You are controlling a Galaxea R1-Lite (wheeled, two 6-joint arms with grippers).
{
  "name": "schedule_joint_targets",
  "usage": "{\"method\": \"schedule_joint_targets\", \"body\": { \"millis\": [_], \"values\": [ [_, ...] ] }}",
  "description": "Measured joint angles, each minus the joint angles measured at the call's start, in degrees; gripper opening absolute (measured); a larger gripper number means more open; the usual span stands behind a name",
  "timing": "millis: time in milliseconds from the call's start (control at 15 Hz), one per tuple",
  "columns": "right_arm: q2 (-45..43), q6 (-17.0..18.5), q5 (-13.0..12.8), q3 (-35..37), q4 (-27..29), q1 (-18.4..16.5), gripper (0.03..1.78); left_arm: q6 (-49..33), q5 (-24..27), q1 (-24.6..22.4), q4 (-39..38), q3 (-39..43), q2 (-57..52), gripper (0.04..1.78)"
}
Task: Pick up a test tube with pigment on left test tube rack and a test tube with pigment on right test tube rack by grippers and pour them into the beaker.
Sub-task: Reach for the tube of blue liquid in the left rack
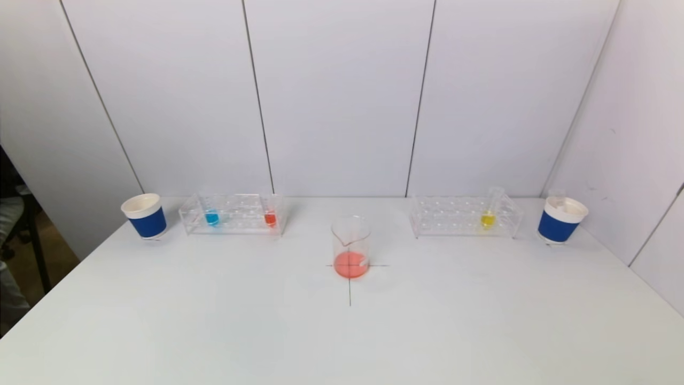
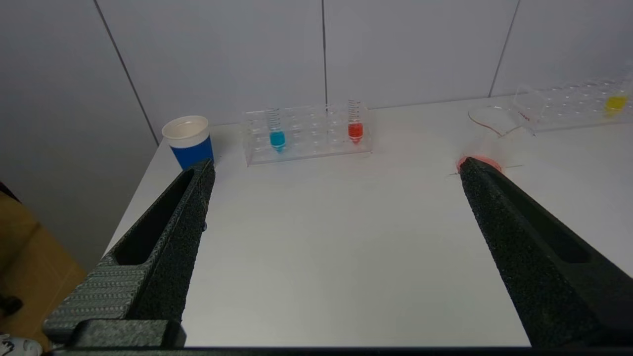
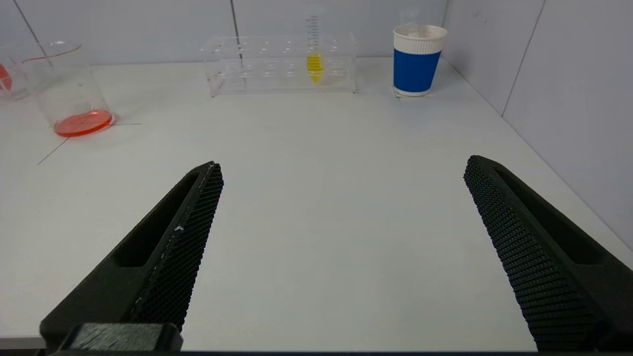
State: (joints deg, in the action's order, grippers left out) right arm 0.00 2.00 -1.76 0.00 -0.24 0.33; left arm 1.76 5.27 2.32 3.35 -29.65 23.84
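A glass beaker (image 1: 350,247) with red-orange liquid at its bottom stands at the table's middle. The clear left rack (image 1: 233,214) holds a tube with blue pigment (image 1: 212,217) and a tube with red pigment (image 1: 270,218). The clear right rack (image 1: 464,215) holds a tube with yellow pigment (image 1: 488,218). Neither arm shows in the head view. My left gripper (image 2: 336,165) is open and empty, well short of the left rack (image 2: 306,133). My right gripper (image 3: 343,168) is open and empty, well short of the right rack (image 3: 279,64).
A blue and white paper cup (image 1: 144,215) stands left of the left rack. Another (image 1: 560,219) stands right of the right rack, holding an empty tube. White wall panels close the back and the right side. A black cross is marked under the beaker.
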Motion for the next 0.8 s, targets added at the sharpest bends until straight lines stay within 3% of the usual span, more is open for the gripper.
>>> {"method": "schedule_joint_targets", "body": {
  "millis": [800],
  "values": [
    [0.00, 0.00, 0.02, 0.00, 0.00, -0.02, 1.77, -0.30, 0.11, 0.52, -29.92, -6.10, 39.02, 1.73]
  ]
}}
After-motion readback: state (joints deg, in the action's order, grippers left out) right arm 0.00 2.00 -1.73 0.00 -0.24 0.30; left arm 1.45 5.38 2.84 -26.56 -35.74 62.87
